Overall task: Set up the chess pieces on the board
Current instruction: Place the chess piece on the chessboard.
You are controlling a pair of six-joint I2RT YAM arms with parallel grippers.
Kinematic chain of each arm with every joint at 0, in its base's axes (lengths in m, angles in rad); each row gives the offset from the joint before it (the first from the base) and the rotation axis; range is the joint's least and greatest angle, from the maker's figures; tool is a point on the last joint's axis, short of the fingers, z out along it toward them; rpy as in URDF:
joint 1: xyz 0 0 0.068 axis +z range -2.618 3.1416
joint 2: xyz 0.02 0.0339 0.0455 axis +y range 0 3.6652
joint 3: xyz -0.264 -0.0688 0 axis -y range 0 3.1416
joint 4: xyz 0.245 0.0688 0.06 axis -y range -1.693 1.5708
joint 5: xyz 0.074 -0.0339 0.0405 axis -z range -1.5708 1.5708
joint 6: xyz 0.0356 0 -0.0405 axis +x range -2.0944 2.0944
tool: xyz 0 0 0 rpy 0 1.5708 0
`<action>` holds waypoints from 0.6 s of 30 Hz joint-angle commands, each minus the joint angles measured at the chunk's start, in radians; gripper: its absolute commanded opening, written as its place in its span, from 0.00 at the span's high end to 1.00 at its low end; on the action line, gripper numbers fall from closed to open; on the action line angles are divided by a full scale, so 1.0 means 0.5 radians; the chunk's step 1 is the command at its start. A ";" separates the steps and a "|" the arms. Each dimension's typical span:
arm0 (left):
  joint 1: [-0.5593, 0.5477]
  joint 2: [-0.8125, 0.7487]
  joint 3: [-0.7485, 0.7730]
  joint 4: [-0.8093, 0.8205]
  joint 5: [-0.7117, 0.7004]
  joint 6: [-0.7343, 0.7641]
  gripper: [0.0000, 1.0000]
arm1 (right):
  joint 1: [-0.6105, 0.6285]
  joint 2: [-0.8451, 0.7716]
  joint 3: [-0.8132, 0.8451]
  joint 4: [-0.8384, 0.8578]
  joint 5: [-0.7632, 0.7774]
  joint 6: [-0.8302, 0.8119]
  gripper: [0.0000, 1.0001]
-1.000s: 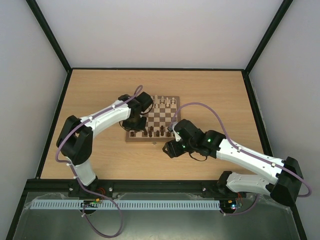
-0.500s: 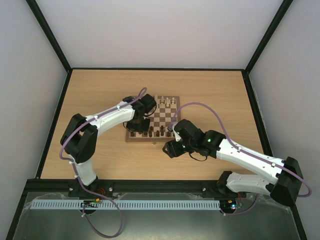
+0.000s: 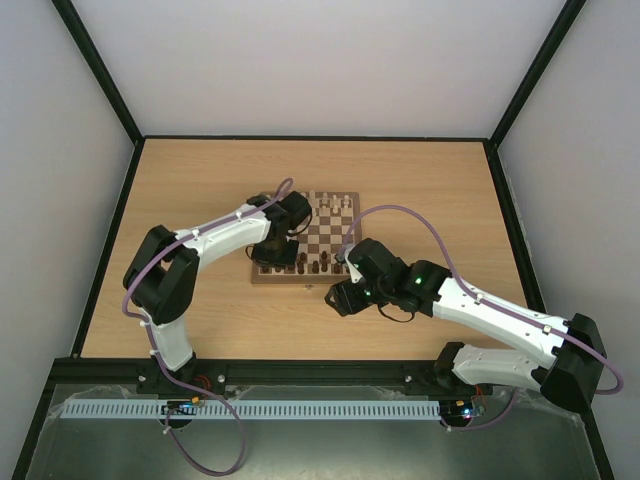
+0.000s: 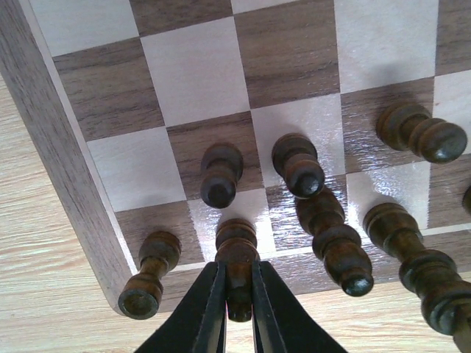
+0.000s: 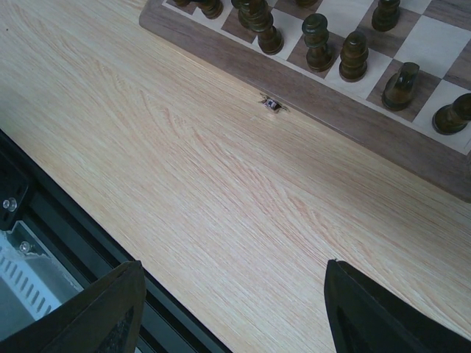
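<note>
My left tool is pinched shut on one dark chessman at the bottom centre of the left wrist view. Its foot is over the outermost row of the board, just beside the piece on the corner square; I cannot tell whether it rests on the wood. The other dark chess pieces stand in two rows across the lower half of that view. In the top view the board lies mid-frame on the counter, with the pale chessmen along its upper edge. My right tool hangs with its jaws wide apart and nothing between them, above bare counter below the board's border.
</note>
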 commanded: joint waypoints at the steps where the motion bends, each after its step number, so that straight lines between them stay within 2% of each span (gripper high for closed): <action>1: -0.010 0.020 -0.034 0.000 0.005 -0.019 0.87 | 0.013 0.002 -0.006 -0.059 -0.016 0.009 0.33; 7: -0.010 0.005 -0.032 -0.010 0.008 -0.026 0.77 | 0.012 0.004 -0.007 -0.061 -0.021 0.010 0.33; 18: -0.014 -0.149 0.193 -0.166 -0.058 -0.036 0.67 | 0.012 0.017 -0.007 -0.064 0.018 0.017 0.30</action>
